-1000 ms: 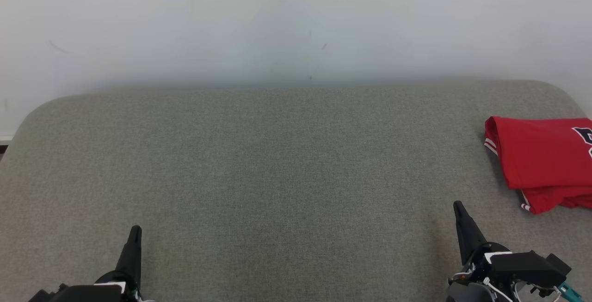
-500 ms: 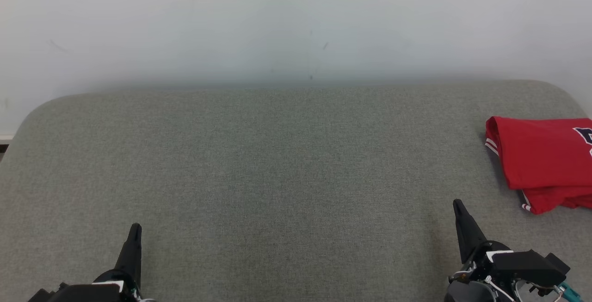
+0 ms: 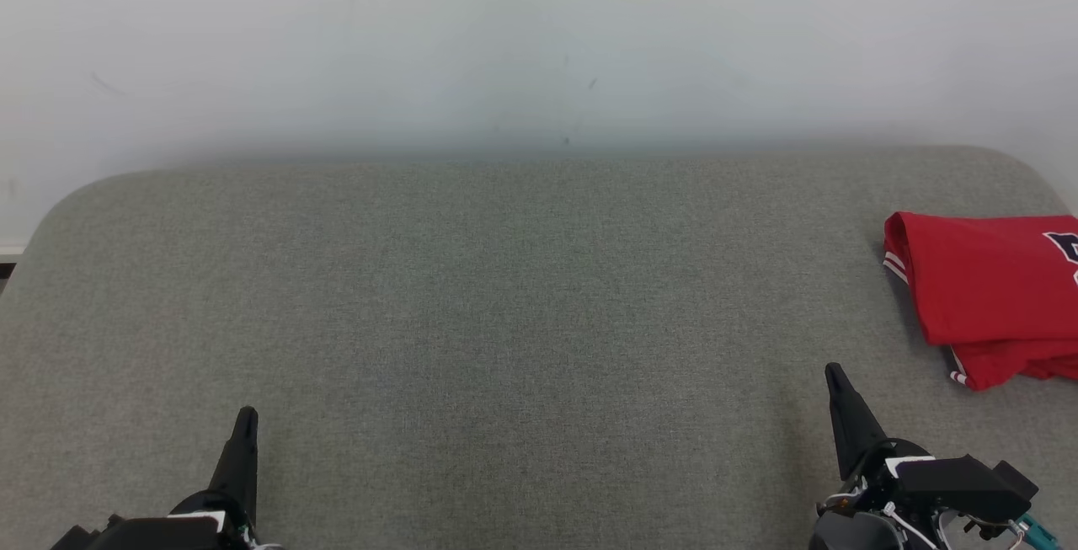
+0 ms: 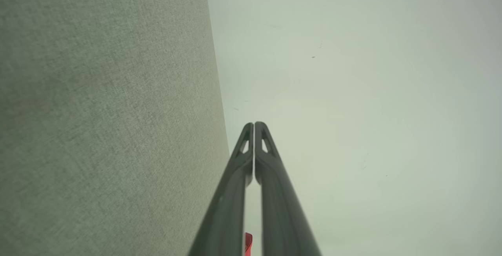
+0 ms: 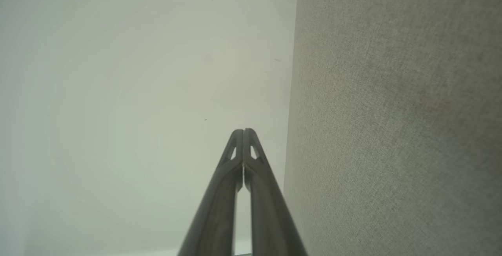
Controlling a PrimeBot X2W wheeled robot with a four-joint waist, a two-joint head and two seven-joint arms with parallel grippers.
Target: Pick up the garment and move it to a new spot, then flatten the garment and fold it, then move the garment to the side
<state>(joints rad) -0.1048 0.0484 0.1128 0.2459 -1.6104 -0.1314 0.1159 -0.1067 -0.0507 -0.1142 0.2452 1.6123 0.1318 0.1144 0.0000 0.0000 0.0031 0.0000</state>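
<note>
No travel is recorded for either gripper since a second ago; nothing else has been displaced. On the left gripper and the right gripper, the fingers are pressed together tip to tip and nothing is held. Both are stationed low over the grey padded surface. The red garment is found folded at the surface's far right edge, well apart from the right gripper. The move-aside step is judged done; only a rest pose is called for.

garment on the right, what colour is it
Red, with white stripes on its trim and a dark print at the edge; the garment shows best in the head view.
</note>
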